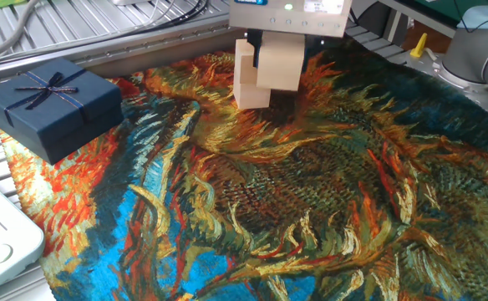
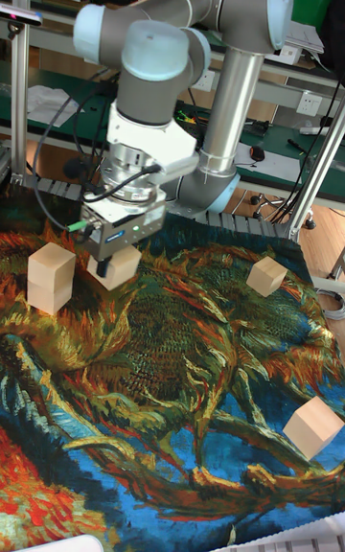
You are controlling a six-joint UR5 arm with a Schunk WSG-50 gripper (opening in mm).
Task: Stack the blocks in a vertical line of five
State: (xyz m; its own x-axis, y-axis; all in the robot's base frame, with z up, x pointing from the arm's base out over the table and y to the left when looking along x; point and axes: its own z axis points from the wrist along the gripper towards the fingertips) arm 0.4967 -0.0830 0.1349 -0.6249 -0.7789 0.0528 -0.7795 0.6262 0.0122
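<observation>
1. Surface: a cloth (image 1: 311, 209) printed with swirling orange, green and blue brushwork covers the table; metal framing and a green wall stand behind it.
2. The gripper (image 2: 115, 260) is closed on one held block (image 1: 279, 65), clear of the cloth and just beside a stack of two blocks (image 2: 51, 279).
3. Blocks counted: five — one held, two stacked, and two loose blocks (image 2: 266, 276) (image 2: 313, 425) lying well apart on the cloth.
4. One dark blue gift box (image 1: 52, 104) sits at the cloth's corner.
</observation>
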